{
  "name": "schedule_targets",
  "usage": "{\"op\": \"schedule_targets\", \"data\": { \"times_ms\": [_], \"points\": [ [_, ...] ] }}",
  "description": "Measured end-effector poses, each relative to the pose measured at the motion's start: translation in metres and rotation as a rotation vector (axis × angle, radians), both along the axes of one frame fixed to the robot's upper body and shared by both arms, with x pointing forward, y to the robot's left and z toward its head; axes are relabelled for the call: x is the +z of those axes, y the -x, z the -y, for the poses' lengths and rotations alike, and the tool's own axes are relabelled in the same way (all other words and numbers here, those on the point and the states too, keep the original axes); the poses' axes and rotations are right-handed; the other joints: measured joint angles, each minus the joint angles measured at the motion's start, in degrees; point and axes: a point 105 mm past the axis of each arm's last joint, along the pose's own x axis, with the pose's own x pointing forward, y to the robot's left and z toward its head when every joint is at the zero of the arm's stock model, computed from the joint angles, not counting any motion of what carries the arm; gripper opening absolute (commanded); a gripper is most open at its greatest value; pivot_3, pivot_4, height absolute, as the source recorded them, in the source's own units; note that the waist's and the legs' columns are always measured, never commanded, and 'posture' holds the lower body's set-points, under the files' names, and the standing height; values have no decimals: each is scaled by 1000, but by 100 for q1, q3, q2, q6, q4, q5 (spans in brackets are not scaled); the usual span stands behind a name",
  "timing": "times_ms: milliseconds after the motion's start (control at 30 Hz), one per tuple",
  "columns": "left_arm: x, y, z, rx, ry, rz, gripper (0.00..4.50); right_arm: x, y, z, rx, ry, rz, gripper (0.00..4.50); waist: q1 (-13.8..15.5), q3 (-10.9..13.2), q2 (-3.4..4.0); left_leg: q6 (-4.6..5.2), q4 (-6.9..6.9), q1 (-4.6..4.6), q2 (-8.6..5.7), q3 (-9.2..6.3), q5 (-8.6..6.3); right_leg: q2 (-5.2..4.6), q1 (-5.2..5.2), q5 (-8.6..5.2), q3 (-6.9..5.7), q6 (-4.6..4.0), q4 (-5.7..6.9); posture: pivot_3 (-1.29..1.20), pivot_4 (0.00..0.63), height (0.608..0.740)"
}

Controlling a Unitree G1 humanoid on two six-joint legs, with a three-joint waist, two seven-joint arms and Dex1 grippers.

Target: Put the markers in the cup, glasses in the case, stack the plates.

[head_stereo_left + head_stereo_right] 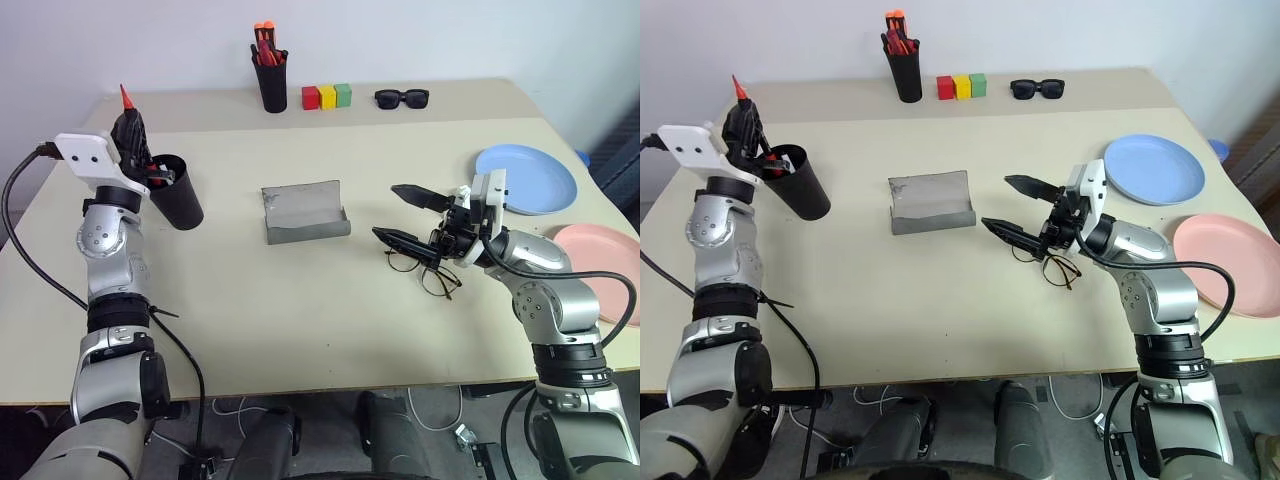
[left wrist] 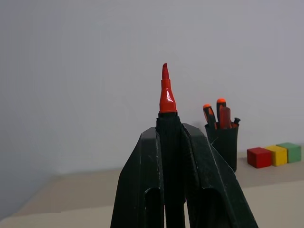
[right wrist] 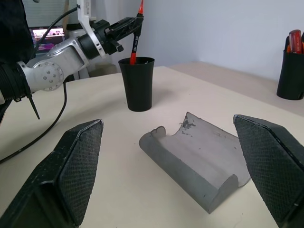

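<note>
Two arms share a cluttered table (image 1: pixel 300 330). From the head cameras, the left gripper (image 1: pixel 130 135) is clamped on the red marker (image 1: pixel 126 97), its lower end dipping into the black cup (image 1: pixel 178 192) at the robot's left. The right gripper (image 1: pixel 405 215), jaws wide apart and empty, hovers well above the wire-framed glasses (image 1: pixel 425 270), which lie beside the open grey case (image 1: pixel 305 212); the blue plate (image 1: pixel 530 178) and pink plate (image 1: pixel 600 265) sit unstacked at the right.

The left wrist view shows the marker's tip (image 2: pixel 165 92) rising between fingers (image 2: pixel 142 180) pressed tight on its barrel.

The right wrist view has the marker (image 3: pixel 135 35) slanting into the cup (image 3: pixel 138 83). Released at that tilt, it should drop into the cup.
</note>
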Motion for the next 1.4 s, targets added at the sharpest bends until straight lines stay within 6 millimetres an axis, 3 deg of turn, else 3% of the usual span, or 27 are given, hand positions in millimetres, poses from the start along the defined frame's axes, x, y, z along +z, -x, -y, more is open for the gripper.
{"op": "schedule_targets", "data": {
  "times_ms": [233,367,433,567,633,733,967,1100,1200,1400],
  "points": [
    [-12,3,0,-31,9,-34,4454,2,-1,0,-2,6,8,4500,-10,0,0,0,-2,2,1,0,0,1,-1,1,0,-1,1,0,150,740],
    [-3,5,8,-92,12,-14,4454,4,-1,-1,-2,6,16,4500,3,0,0,0,-1,0,1,-1,0,1,0,1,0,-1,0,0,150,740],
    [5,6,23,-192,1,-13,4454,4,-2,-1,-5,6,16,4500,8,0,0,1,1,-1,1,-1,-1,0,0,1,0,-1,1,0,150,740],
    [9,13,89,-592,-92,-136,4454,4,-3,-1,-12,9,17,4500,-10,0,0,4,1,0,0,-1,-2,0,1,1,0,0,3,0,150,740],
    [-5,19,122,-781,-172,-274,4454,5,-3,-1,-16,10,18,4500,-28,-1,2,6,0,3,0,1,-3,2,1,1,0,-1,6,0,150,740],
    [-29,14,149,-907,-250,-444,4454,6,-5,-1,-24,9,19,4500,-38,0,2,5,0,4,2,1,-2,12,1,2,0,-2,4,0,150,740],
    [-87,-2,187,-996,-426,-745,4454,7,-6,-1,-47,-1,24,4500,-15,0,2,6,-1,0,2,1,-2,13,0,3,1,-3,-2,0,150,740],
    [-115,0,195,-1026,-469,-847,4454,9,-4,-2,-58,0,35,4500,-37,0,1,6,-3,0,3,1,-3,13,-3,3,1,-3,-1,0,150,740],
    [-120,2,196,-1042,-530,-879,3599,10,-3,-1,-69,0,39,4500,-19,0,1,6,-1,0,2,1,-3,12,-1,3,2,-3,-1,0,150,740],
    [-119,5,200,-1073,-580,-882,543,8,-3,0,-77,0,35,4500,-11,0,1,7,0,0,2,1,-3,12,0,3,2,-3,0,0,150,740]
  ]
}}
